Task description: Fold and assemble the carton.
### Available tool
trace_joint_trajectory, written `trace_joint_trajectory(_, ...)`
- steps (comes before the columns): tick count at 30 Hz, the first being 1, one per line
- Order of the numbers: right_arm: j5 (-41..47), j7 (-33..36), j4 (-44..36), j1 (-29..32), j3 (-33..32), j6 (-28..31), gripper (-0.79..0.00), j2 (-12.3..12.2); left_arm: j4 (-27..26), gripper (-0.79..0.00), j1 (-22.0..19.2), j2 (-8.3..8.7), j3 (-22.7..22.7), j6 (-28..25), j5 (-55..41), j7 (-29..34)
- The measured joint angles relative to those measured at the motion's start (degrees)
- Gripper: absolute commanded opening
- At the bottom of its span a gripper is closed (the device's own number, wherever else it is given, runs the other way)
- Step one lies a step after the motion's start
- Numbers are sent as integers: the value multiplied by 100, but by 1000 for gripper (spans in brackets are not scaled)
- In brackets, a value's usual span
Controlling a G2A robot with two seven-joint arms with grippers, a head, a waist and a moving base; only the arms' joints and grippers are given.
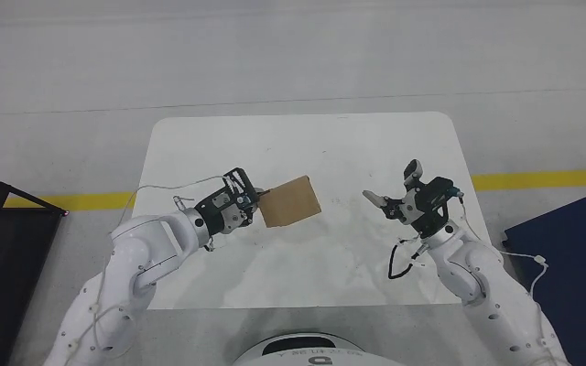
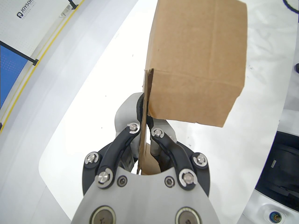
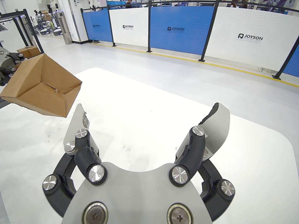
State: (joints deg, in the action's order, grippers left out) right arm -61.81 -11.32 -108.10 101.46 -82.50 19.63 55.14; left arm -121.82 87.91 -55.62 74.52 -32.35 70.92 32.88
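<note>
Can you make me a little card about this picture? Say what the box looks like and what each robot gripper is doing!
held thing: carton, brown cardboard, already folded into a box shape
open side: faces toward the left gripper
left gripper: shut on a flap of the carton, holding it up over the table
right gripper: open, holding nothing, apart from the carton
table: white, with a few faint dark marks
</note>
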Motion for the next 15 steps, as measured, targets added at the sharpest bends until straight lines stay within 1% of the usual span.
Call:
trace_joint_trajectory(3, 0, 1, 0, 0, 0, 0, 0, 0, 16, -785, 18, -3, -12, 14, -56, -31)
trace_joint_trajectory(5, 0, 1, 0, 0, 0, 0, 0, 0, 27, -785, 60, -10, -27, 49, -302, -24)
trace_joint_trajectory(6, 0, 1, 0, 0, 0, 0, 0, 0, 3, -785, 82, -14, -23, 112, -537, 89)
trace_joint_trajectory(8, 0, 1, 0, 0, 0, 0, 0, 0, -94, -785, 99, -20, -15, 256, -969, 392)
trace_joint_trajectory(11, 0, 1, 0, 0, 0, 0, 0, 0, -253, -785, 121, -35, 33, 742, -1973, 996)
trace_joint_trajectory(15, 0, 1, 0, 0, 0, 0, 0, 0, -440, -785, 37, -36, 162, 1490, -3419, 1900)
